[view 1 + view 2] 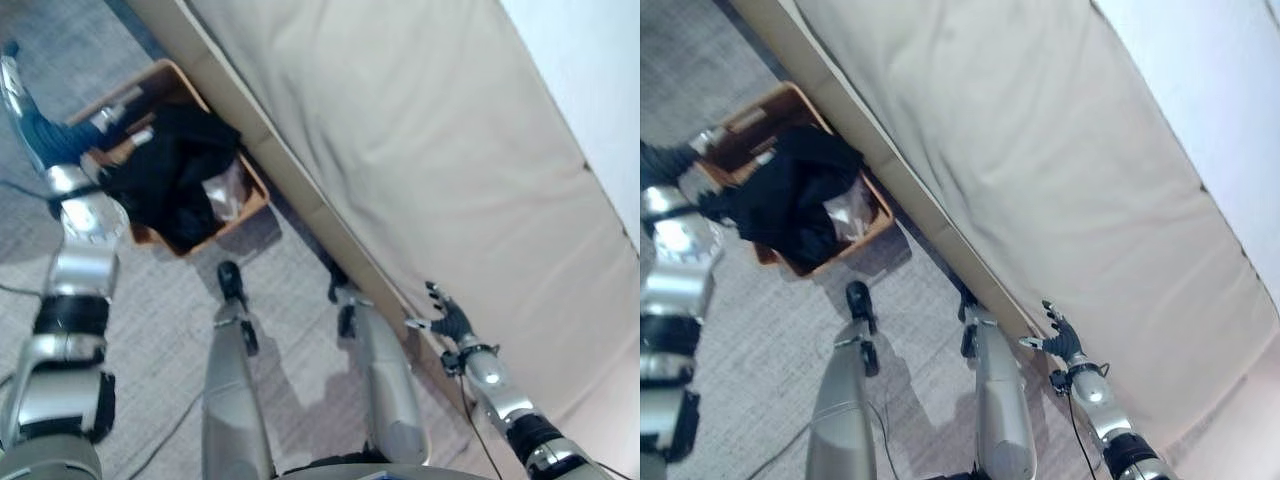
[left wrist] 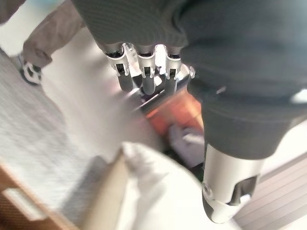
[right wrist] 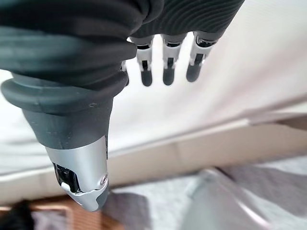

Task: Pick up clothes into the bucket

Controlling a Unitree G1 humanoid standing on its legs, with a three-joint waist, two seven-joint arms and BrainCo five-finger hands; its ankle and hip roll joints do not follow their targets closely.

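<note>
Left wrist view: my left hand (image 2: pixel 144 67) has its fingers straight and relaxed, nothing held between them. Past the fingertips I see an orange-brown blur in the background; the bucket is at the bottom left corner. In the left eye view that hand (image 1: pixel 25 115) sits at the near rim of the bucket (image 1: pixel 172 72), a brown open box on the grey carpet (image 1: pixel 160 300), pushed up against the edge of the bed (image 1: pixel 400 150).

Dark clothes (image 1: pixel 175 175) are heaped in the bucket and bulge above its rim; a lighter grey piece (image 1: pixel 228 192) shows among them on the side toward the bed. Some dark cloth drapes over the near rim toward my left arm.

Right wrist view: right hand (image 3: pixel 165 62) also open, fingers extended, empty, with the pale bed cover beyond it. In the left eye view it (image 1: pixel 448 318) hangs at the bed's edge, well apart from the bucket.

Judgement: the load looks delivered, left hand free of it.

Risks from here:
- Cloth over the rim could catch on the left fingers as I pull away and drag the heap out.
- The pile stands high; a nudge to the bucket could spill it.
- I see no other garment on carpet or bed, so reaching again may be wasted motion.
</note>
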